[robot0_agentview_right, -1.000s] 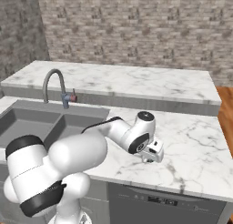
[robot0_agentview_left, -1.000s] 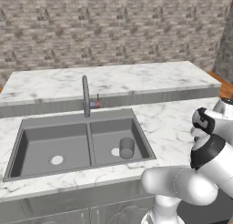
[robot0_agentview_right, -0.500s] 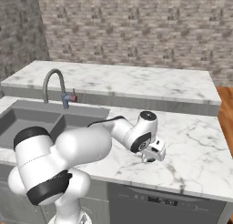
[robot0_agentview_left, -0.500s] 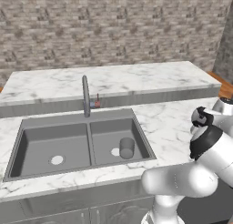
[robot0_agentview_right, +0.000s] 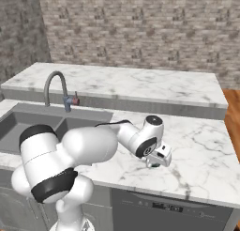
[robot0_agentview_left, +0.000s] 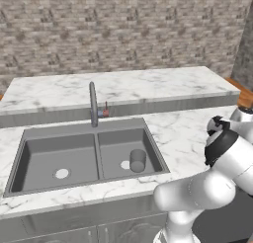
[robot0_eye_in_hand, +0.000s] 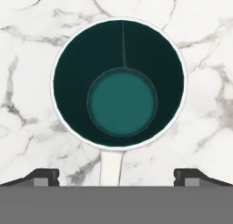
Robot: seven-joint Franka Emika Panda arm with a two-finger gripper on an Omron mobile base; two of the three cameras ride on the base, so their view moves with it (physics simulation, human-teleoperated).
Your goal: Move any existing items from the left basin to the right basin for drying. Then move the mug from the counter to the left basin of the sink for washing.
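mug: The mug [robot0_eye_in_hand: 119,84] stands upright on the bench [robot0_eye_in_hand: 205,50], right of the sink [robot0_agentview_left: 86,155], directly under my hand; I look straight down into its dark green inside.
handling: I judge it light, rigid and smooth-glazed, likely slippery on the wall and breakable if dropped into a basin.
handle: A pale handle stub points toward my fingertips [robot0_eye_in_hand: 42,176] at the bottom of the hand view.
where to grip: Best on the handle, which lies between my open fingers.
end effector: My end effector [robot0_eye_in_hand: 118,177] is spread fully wide, holding nothing and touching nothing, hovering above the mug.
right basin: The grey cylinder [robot0_agentview_left: 137,160] is already in the right basin [robot0_agentview_left: 113,148].
left basin: The left basin [robot0_agentview_left: 44,158] is ready for the mug.
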